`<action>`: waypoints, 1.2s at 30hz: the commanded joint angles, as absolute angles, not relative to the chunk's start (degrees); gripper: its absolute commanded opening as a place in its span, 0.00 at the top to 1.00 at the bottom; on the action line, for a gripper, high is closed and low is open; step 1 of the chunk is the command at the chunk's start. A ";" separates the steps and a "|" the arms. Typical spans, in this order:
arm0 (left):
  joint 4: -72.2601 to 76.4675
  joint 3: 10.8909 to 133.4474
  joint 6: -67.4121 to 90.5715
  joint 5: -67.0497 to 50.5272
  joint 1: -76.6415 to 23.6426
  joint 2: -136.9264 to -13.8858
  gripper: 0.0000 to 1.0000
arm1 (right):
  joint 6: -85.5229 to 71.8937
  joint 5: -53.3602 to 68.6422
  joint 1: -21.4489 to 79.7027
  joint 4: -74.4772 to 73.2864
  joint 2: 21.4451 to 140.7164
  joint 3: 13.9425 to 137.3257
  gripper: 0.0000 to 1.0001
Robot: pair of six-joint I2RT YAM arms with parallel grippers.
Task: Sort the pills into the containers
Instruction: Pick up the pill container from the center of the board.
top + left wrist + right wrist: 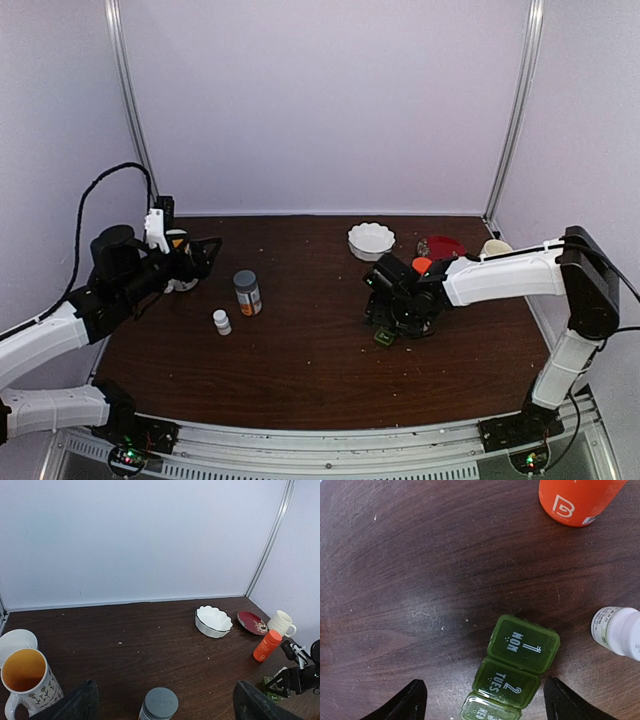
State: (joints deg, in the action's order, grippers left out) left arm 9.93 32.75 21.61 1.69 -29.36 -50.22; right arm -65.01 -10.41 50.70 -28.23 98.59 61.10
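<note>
With left gripper [164,690] and right gripper [484,682] both open, the shut pill box [517,665] could be shoved against the white bottle [620,632] if approached off-centre.

A small dark-green pill box [512,672] lies flat on the dark wooden counter [410,580], its 3 square cells in a short diagonal strip. All 3 lids are down, lettered in white: the MON 1 cell [523,644], the TUES 2 cell [506,676], and the WED cell [489,709], cropped by the frame's lower edge.
</note>
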 commanded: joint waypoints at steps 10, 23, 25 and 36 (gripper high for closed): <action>12.03 31.57 18.57 5.36 -29.62 -48.09 0.03 | -69.25 -9.98 49.25 -29.25 103.03 62.67 0.24; 9.87 31.08 18.09 5.28 -29.60 -46.28 0.03 | -62.06 -5.45 48.34 -20.85 100.47 61.03 0.52; 10.15 30.86 18.38 4.57 -29.62 -46.61 0.02 | -60.98 -4.37 48.26 -18.05 99.16 59.60 0.52; 11.86 32.06 25.00 -4.59 -29.62 -50.73 0.02 | -54.04 6.43 47.30 -2.45 93.93 53.30 0.55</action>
